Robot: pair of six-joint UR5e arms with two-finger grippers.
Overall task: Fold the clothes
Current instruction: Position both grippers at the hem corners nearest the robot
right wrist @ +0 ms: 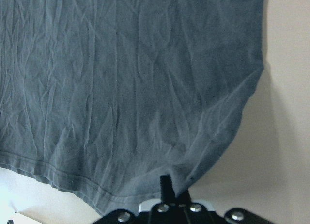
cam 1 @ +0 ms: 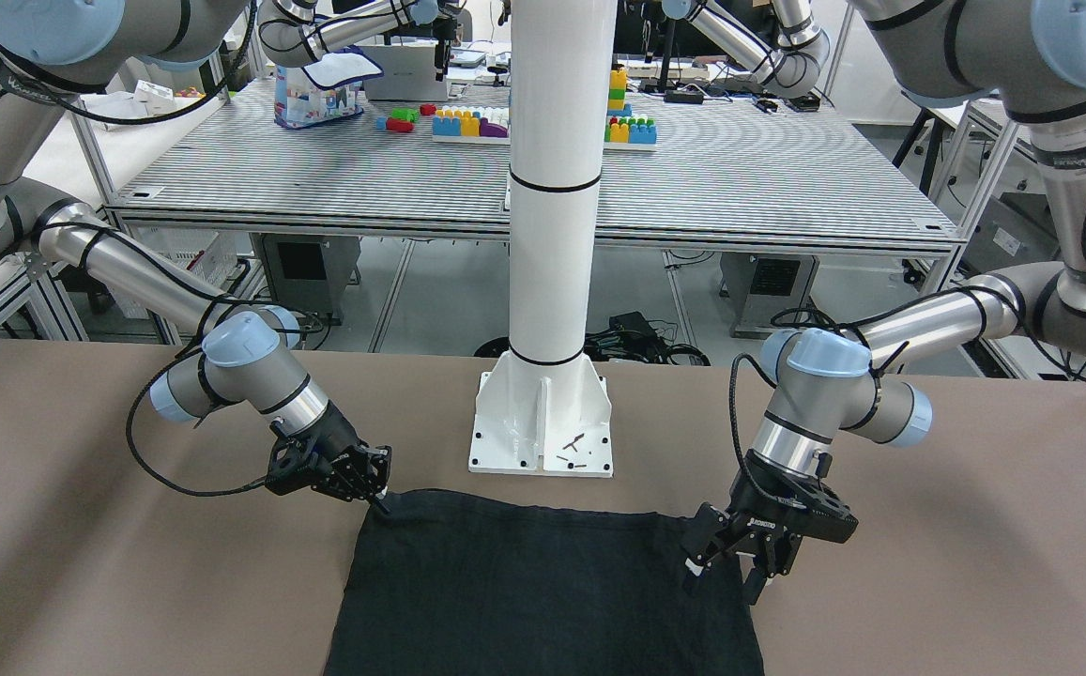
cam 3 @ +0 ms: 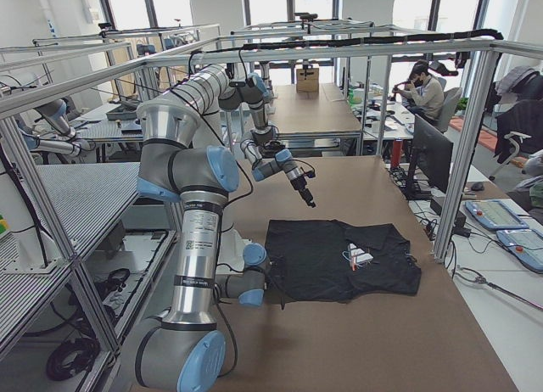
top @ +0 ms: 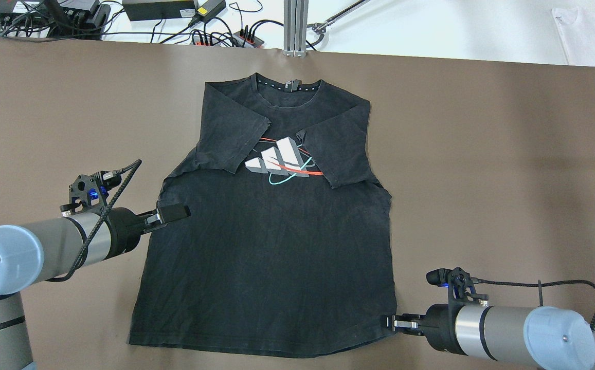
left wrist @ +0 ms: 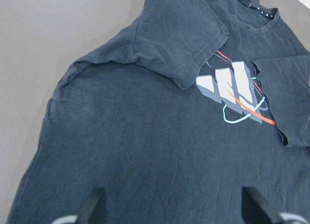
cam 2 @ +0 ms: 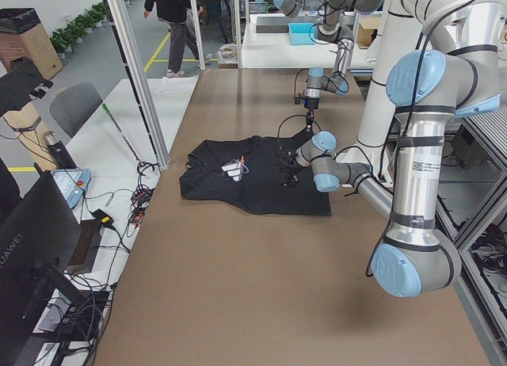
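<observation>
The clothes are one black T-shirt [top: 276,246] lying flat on the brown table, collar at the far side. Both sleeves are folded in over a white, red and teal chest print [top: 279,162]. My left gripper [top: 181,210] hovers at the shirt's left side edge. It is open, and in the left wrist view its two fingers [left wrist: 92,209] stand wide apart above the cloth [left wrist: 145,151]. My right gripper [top: 387,322] is low at the near right hem corner and shut on that corner [right wrist: 193,161]. The front view shows it pinching the fabric [cam 1: 381,502].
The white pole's base [cam 1: 543,422] is bolted to the table just behind the hem. Cables and power strips [top: 199,25] lie beyond the far edge, with a white garment [top: 585,25] at the far right. Behind the robot, another table holds coloured blocks [cam 1: 467,122].
</observation>
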